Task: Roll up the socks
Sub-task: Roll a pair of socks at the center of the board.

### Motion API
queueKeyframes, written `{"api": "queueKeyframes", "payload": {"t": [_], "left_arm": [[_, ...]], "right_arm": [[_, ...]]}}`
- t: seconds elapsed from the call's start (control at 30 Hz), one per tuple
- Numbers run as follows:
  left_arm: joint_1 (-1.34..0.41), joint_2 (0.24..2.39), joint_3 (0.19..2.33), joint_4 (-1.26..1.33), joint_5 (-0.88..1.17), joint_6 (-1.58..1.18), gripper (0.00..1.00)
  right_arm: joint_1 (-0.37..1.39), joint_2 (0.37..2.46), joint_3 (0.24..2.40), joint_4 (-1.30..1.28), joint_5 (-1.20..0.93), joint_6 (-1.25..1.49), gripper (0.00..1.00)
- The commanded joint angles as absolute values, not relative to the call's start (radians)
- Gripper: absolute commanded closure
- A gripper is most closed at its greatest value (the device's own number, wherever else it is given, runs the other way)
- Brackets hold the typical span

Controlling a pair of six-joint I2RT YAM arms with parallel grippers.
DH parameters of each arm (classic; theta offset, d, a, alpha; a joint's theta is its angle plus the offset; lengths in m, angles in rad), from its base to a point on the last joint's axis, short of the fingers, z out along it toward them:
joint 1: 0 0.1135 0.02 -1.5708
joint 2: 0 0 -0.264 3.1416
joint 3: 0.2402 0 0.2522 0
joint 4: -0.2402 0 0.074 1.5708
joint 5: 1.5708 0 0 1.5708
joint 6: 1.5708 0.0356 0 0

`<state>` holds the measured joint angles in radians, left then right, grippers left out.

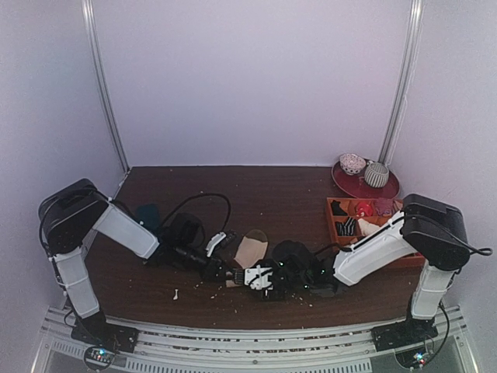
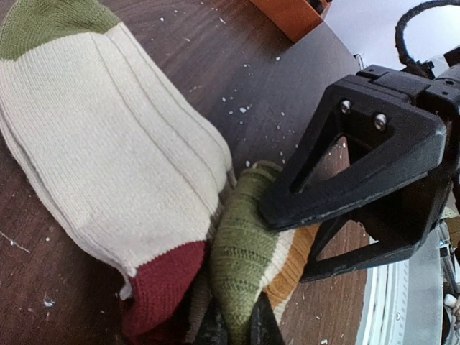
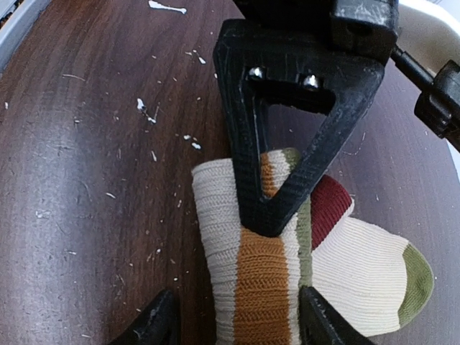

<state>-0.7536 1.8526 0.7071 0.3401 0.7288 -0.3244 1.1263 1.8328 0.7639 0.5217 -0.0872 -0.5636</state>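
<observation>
The socks (image 2: 100,144) are cream knit with a green toe, a dark-red heel and orange and green stripes. They lie flat on the brown table at front centre (image 1: 250,249). One end is rolled into a striped roll (image 3: 259,280). My left gripper (image 2: 239,320) is shut on the green fold of this roll. Its black fingers (image 3: 248,158) press on the roll from above in the right wrist view. My right gripper (image 3: 241,323) is open, one jaw on each side of the roll. Its fingers (image 2: 374,158) show in the left wrist view.
An orange tray (image 1: 404,260) with sock bundles stands at the right, and a red plate (image 1: 347,184) with two bundles behind it. A dark sock (image 1: 147,214) lies at the left. A black cable (image 1: 210,198) loops over the table. White crumbs dot the wood.
</observation>
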Motion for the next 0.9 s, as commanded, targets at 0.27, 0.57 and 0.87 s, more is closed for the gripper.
{"api": "queueKeyframes", "payload": {"t": [0.27,0.57,0.87], "left_arm": [[-0.760,1.855,0.662,0.222,0.640,-0.300,0.77],[-0.769,1.532,0.574,0.442,0.584,-0.073,0.63],[-0.821,1.537,0.496,0.718,0.591,0.064,0.52]], "right_arm": [[1.089,1.915,0.862,0.324,-0.116,-0.423,0.81],[0.976,1.961,0.916,0.071,-0.601,-0.210,0.84],[0.915,2.044,0.905,0.012,-0.775,-0.001,0.84]]}}
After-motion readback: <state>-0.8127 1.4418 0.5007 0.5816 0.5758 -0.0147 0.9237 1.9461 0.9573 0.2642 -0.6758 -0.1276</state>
